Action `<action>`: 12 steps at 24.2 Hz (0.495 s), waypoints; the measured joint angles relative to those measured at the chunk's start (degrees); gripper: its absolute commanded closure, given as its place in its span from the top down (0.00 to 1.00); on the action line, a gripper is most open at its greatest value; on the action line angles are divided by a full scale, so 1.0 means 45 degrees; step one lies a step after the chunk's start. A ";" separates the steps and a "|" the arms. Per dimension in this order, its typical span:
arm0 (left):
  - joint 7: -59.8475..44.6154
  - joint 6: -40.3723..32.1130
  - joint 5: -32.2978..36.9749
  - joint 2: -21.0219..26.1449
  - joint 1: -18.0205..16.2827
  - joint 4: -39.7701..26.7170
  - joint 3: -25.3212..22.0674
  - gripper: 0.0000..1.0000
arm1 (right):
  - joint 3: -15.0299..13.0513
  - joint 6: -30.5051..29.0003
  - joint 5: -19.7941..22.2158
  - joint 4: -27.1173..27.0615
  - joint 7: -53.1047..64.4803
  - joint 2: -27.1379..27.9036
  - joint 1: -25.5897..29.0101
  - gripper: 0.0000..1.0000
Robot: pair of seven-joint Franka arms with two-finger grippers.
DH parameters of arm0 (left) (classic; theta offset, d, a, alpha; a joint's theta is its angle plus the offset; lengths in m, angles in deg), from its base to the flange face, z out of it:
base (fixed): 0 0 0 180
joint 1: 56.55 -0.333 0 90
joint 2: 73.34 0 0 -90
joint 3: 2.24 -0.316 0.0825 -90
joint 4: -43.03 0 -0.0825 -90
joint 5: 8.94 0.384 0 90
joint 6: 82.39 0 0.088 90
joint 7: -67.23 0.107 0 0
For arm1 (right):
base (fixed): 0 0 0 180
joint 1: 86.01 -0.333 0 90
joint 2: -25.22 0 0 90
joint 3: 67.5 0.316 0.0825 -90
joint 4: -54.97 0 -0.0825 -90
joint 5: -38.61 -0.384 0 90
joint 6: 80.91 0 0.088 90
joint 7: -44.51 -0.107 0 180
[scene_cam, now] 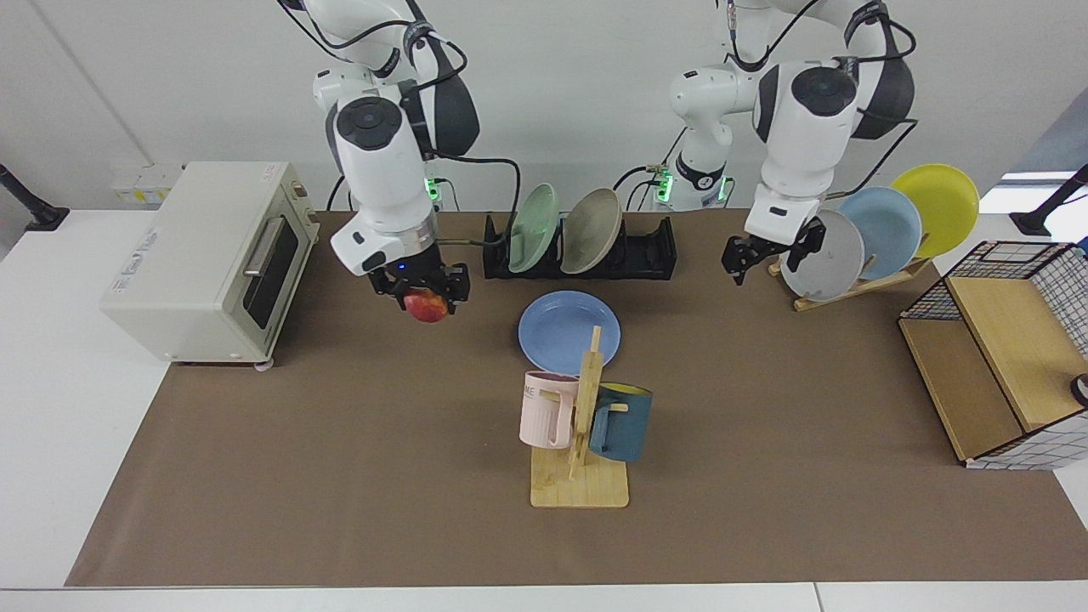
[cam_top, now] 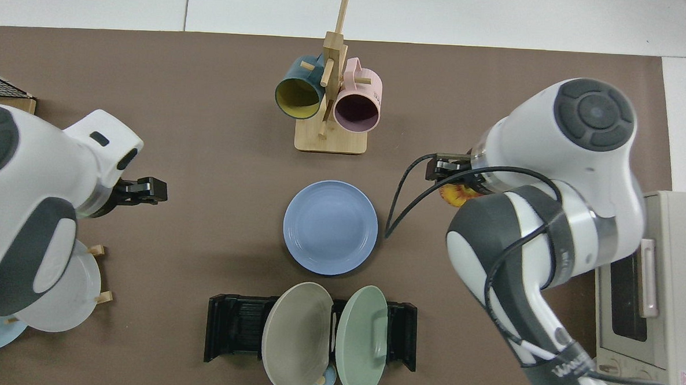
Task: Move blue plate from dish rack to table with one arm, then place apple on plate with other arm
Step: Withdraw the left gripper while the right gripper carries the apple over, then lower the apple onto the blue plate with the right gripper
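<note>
The blue plate (scene_cam: 565, 327) (cam_top: 330, 226) lies flat on the table's brown mat (scene_cam: 340, 476), just in front of the black dish rack (scene_cam: 650, 253) (cam_top: 233, 326). My right gripper (scene_cam: 425, 293) (cam_top: 449, 173) is shut on the red apple (scene_cam: 427, 308) (cam_top: 457, 194) and hangs above the mat, a short way to the side of the plate. My left gripper (scene_cam: 769, 253) (cam_top: 143, 189) is open and empty, raised near the wooden plate stand, well clear of the blue plate.
A green plate (scene_cam: 534, 228) and a beige plate (scene_cam: 591, 229) stand in the rack. A mug tree (scene_cam: 586, 399) with pink and dark blue mugs stands right in front of the blue plate. A toaster oven (scene_cam: 204, 255), the plate stand (scene_cam: 867, 285) and a wire-and-wood crate (scene_cam: 994, 357) sit at the sides.
</note>
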 measured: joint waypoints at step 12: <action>0.3841 -0.1408 -0.1427 -0.1593 -0.0018 0.0773 -0.2352 1.00 | 0.0041 -0.2275 -0.0010 0.0130 -0.4984 0.1672 -0.3014 0.00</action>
